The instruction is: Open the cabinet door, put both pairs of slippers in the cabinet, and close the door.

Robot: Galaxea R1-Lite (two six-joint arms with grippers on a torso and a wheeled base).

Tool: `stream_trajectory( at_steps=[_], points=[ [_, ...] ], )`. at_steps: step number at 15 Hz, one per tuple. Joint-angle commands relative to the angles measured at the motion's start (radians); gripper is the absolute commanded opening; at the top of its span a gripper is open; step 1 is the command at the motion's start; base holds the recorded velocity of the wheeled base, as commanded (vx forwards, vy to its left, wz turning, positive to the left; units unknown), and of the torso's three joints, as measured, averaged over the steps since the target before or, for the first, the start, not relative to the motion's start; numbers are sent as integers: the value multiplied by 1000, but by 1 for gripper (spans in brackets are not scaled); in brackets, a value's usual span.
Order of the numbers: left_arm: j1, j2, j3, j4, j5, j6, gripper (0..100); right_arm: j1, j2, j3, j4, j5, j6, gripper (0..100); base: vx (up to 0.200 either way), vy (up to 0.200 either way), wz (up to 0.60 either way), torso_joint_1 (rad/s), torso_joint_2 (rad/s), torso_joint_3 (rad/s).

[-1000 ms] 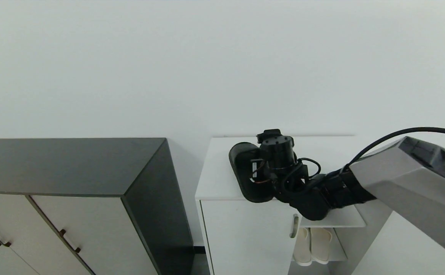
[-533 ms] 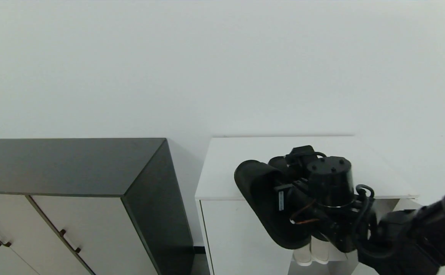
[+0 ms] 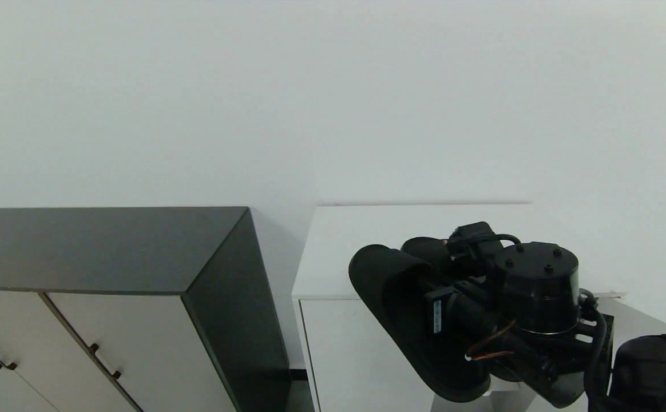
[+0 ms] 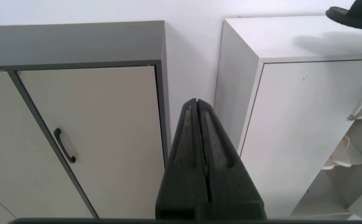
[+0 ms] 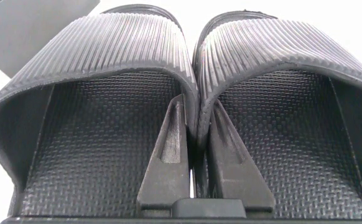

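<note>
The right arm's wrist is a black cylindrical housing whose flat cap carries 4 small screws. Thick black cables loop beside it, and a thin orange wire curves beneath. A small white label with blue print sits on a black block. The right tool has 2 black tapered fingers with recessed grooves. The left tool has 2 matte black wedge-shaped fingers.

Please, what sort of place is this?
Probably a home entryway or a mock-up of one: a white shoe cabinet with pale slippers on its open shelf, a dark-topped cupboard beside it, and black slippers held by the right gripper.
</note>
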Motion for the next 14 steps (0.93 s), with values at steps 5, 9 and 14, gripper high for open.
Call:
stream_trajectory(
  at_steps=[5, 9, 14],
  points=[
    [1, 1, 0, 0, 0, 0, 0, 21, 11, -5, -1, -29, -2, 0, -200, 0, 0, 6, 0, 2],
    [1, 1, 0, 0, 0, 0, 0, 19, 22, -7, -2, -27, -2, 0, -200, 0, 0, -2, 1, 5],
    [1, 1, 0, 0, 0, 0, 0, 19, 22, -1, -2, -24, 6, 0, -120, 0, 0, 0, 0, 0]
  ],
)
